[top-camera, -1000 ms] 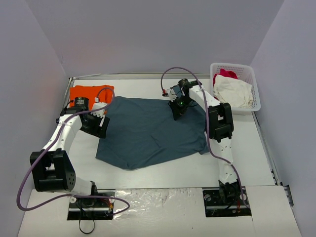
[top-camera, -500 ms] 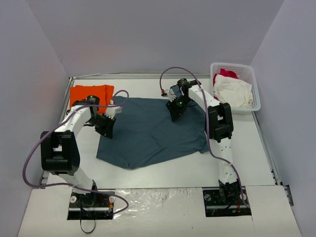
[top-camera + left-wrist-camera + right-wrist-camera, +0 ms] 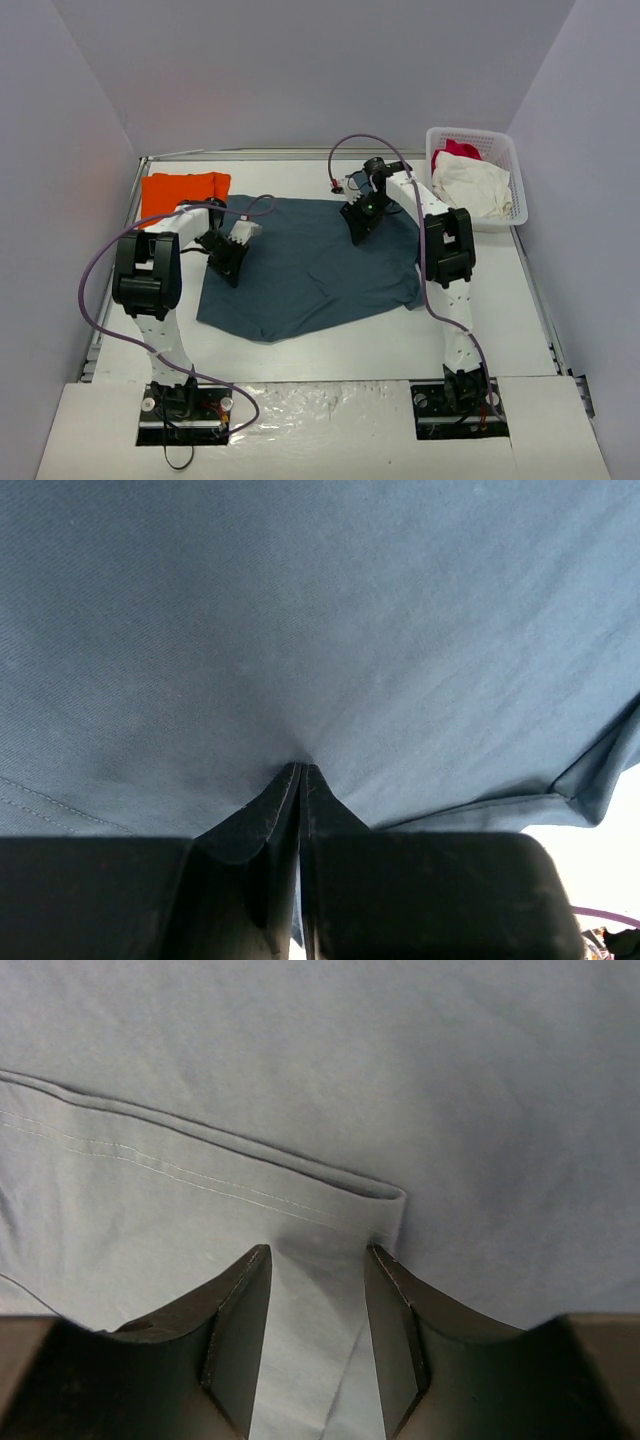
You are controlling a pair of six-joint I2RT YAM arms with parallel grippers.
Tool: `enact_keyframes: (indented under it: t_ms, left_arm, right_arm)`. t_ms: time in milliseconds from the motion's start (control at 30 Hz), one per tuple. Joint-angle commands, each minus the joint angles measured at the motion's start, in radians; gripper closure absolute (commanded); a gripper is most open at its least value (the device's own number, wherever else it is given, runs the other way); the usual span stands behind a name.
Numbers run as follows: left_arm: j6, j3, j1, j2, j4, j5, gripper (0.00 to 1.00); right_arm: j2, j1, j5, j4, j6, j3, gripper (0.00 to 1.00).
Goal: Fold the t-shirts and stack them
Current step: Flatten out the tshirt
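Table (image 3: 330, 345): the slate-blue t-shirt (image 3: 310, 270) lies spread open mid-table, wrinkled, with its near edge skewed. The orange t-shirt (image 3: 183, 188) sits folded at the far-left corner, just beside the blue one's far-left corner. Your biggest risk is that the blue shirt drags or bunches instead of folding. The left gripper (image 3: 232, 258) is squeezed tight on a small pucker of cloth inside the shirt's left part, not on an edge, so a pull from there likely makes a lump. I can't tell how many layers it has. Next risk is a crooked fold. The right gripper (image 3: 360, 222) is at the far edge, fingers a moderate gap apart, straddling the stitched hem (image 3: 200, 1175) and holding nothing, so if you move the left alone, that side lags. Smallest risk: the right fingers close just off the hem corner, catch only a sliver, and it slips on the lift.
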Motion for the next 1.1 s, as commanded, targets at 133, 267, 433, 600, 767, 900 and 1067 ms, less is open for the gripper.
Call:
enact_keyframes:
  t_ms: [133, 267, 433, 600, 767, 900, 1067]
  left_arm:
    - [-0.015, -0.052, 0.007, -0.001, 0.025, -0.05, 0.98]
    - [-0.014, -0.053, 0.008, 0.007, 0.024, -0.041, 0.98]
    - [-0.012, -0.052, 0.01, 0.02, 0.024, -0.034, 0.98]
    - [-0.012, -0.047, 0.01, 0.031, 0.021, -0.028, 0.98]
    - [-0.011, -0.045, 0.01, 0.033, 0.016, -0.024, 0.98]
    - [-0.008, -0.047, 0.01, 0.036, 0.013, -0.021, 0.98]
    - [-0.006, -0.048, 0.01, 0.034, 0.012, -0.021, 0.98]
  right_arm:
    - [-0.054, -0.024, 0.037, -0.028, -0.02, 0.023, 0.6]
    - [-0.034, -0.021, 0.034, -0.03, -0.02, 0.011, 0.6]
    - [-0.034, -0.014, 0.029, -0.03, -0.021, 0.007, 0.64]
    - [-0.04, -0.01, 0.026, -0.03, -0.026, -0.009, 0.82]
    - [-0.044, -0.009, 0.021, -0.031, -0.035, -0.035, 0.85]
    - [-0.039, -0.006, 0.024, -0.034, -0.038, -0.046, 0.75]
    - [-0.027, 0.003, 0.035, -0.036, -0.038, -0.045, 0.69]
